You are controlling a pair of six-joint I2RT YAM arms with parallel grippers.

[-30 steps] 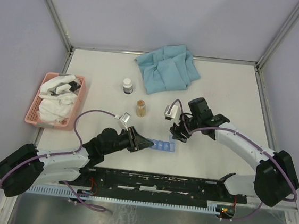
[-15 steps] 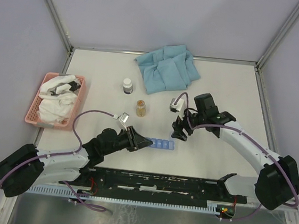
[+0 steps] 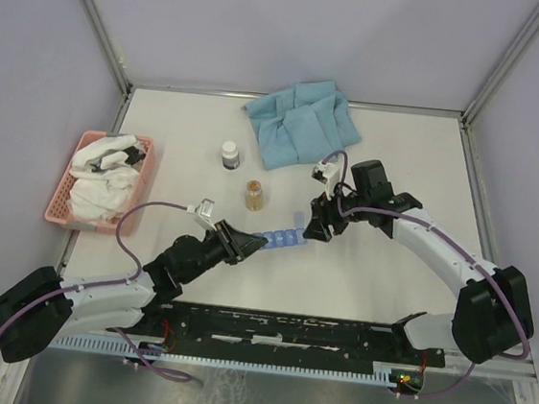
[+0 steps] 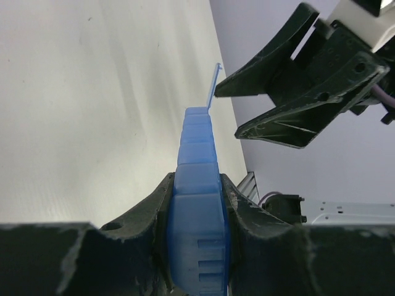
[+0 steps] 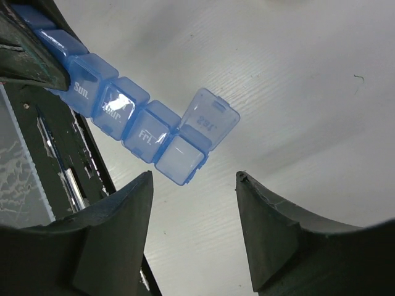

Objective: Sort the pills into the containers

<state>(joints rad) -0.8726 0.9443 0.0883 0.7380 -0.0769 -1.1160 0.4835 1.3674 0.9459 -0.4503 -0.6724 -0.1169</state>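
My left gripper (image 3: 251, 242) is shut on one end of the bright-blue pill-organiser strip (image 3: 280, 239) and holds it off the table, tilted up toward the right. In the left wrist view the strip (image 4: 197, 203) runs away from the jaws, which clamp its sides. Its far end compartment has the lid flipped open (image 5: 210, 120). My right gripper (image 3: 317, 228) is open and empty, right at the strip's open end (image 5: 179, 159). No loose pills show. Two pill bottles stand behind: an amber one (image 3: 254, 196) and a white one with a dark band (image 3: 230, 154).
A pink slatted basket (image 3: 60, 201) with white cloth stands at the left edge. A crumpled blue cloth (image 3: 303, 124) lies at the back. The black rail (image 3: 285, 331) runs along the near edge.
My left gripper has kept the strip off the table and swung its free end up toward the right gripper. The right gripper has risen and turned to meet it. The end lid stands open now.
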